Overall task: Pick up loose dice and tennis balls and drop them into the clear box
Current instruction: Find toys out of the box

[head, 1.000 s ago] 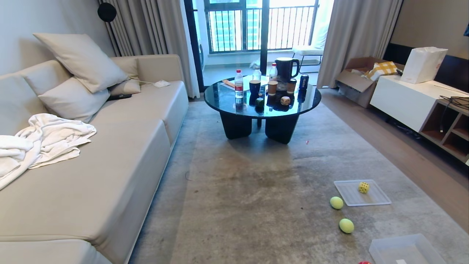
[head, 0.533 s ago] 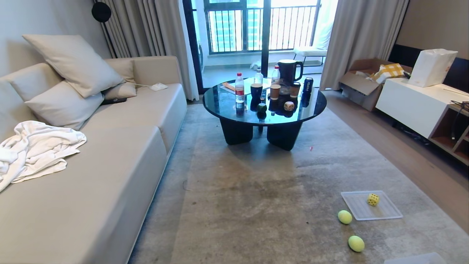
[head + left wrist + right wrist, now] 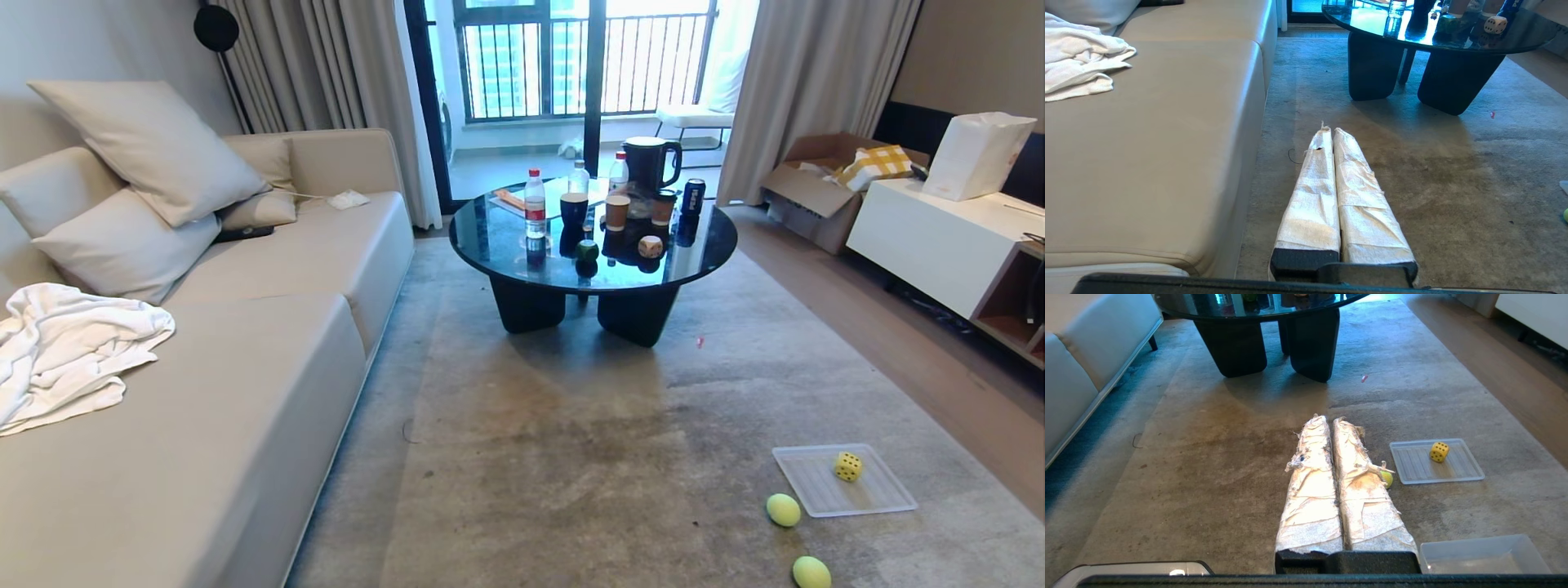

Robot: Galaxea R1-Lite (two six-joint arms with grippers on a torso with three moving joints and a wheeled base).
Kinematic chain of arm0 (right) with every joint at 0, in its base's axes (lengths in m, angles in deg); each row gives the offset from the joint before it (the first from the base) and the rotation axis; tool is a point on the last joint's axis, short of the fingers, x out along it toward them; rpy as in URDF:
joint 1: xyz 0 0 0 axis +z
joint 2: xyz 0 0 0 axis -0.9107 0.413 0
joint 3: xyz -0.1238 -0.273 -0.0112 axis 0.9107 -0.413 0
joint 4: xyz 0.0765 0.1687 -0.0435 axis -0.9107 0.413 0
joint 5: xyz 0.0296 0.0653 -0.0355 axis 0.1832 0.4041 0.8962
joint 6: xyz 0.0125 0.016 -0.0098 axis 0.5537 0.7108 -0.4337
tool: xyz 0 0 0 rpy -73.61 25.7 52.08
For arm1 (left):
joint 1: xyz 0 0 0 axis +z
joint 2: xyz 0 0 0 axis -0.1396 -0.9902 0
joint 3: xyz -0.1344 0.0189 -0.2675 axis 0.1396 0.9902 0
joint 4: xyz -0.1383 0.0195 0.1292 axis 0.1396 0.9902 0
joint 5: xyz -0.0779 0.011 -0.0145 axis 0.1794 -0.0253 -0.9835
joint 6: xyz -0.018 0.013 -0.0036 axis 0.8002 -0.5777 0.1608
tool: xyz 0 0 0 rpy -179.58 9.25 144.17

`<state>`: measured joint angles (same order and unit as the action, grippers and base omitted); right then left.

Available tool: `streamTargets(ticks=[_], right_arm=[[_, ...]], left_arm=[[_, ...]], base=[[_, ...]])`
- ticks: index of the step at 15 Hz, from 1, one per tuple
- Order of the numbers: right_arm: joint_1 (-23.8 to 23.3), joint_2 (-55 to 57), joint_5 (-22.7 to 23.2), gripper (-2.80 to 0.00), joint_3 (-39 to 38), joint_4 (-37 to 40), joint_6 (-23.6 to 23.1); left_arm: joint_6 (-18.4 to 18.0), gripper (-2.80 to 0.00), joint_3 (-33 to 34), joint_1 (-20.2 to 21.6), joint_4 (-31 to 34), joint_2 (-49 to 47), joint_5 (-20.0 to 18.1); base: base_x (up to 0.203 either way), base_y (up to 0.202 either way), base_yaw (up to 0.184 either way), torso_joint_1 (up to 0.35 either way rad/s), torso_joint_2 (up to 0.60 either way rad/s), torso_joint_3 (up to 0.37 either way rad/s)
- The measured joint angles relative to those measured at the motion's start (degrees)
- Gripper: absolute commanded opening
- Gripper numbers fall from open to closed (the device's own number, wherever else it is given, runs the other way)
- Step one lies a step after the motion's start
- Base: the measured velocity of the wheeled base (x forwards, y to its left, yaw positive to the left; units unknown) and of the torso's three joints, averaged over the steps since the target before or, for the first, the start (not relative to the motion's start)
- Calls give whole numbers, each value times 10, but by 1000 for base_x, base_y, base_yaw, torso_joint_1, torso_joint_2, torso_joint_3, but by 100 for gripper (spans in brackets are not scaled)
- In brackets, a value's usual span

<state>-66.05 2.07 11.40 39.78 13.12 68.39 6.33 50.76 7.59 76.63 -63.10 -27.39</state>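
Both grippers are hanging high over the rug [image 3: 571,457], pointing toward the round black coffee table [image 3: 702,245]. The left gripper [image 3: 1331,131] is keeping its cloth-wrapped fingers pressed together with nothing between them, and the right gripper [image 3: 1329,419] is likewise fully closed and empty. Near the rug's right edge, a yellow die [image 3: 848,466] is sitting on a flat ribbed clear lid [image 3: 808,490]. Two tennis balls [image 3: 784,510] are lying on the rug just beside the lid's near side, apart from each other. The clear box [image 3: 1486,555] is sitting on the rug nearer the robot, beside the right gripper. A dark green die [image 3: 587,250] and a beige die [image 3: 650,247] are resting near the table's front edge.
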Motion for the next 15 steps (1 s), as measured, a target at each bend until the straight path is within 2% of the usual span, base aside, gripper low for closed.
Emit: streamTargets(ticks=[6,15], right_arm=[[0,0,0,-280,0,0,0],[0,0,0,-280,1,0,0]], left_arm=[[-15,-280,0,0,-1,0,-3],[-16,-280,0,0,-1,0,-3]], base=[[-1,1,-9,0,0,0],[-1,9,-155,1,3,2]])
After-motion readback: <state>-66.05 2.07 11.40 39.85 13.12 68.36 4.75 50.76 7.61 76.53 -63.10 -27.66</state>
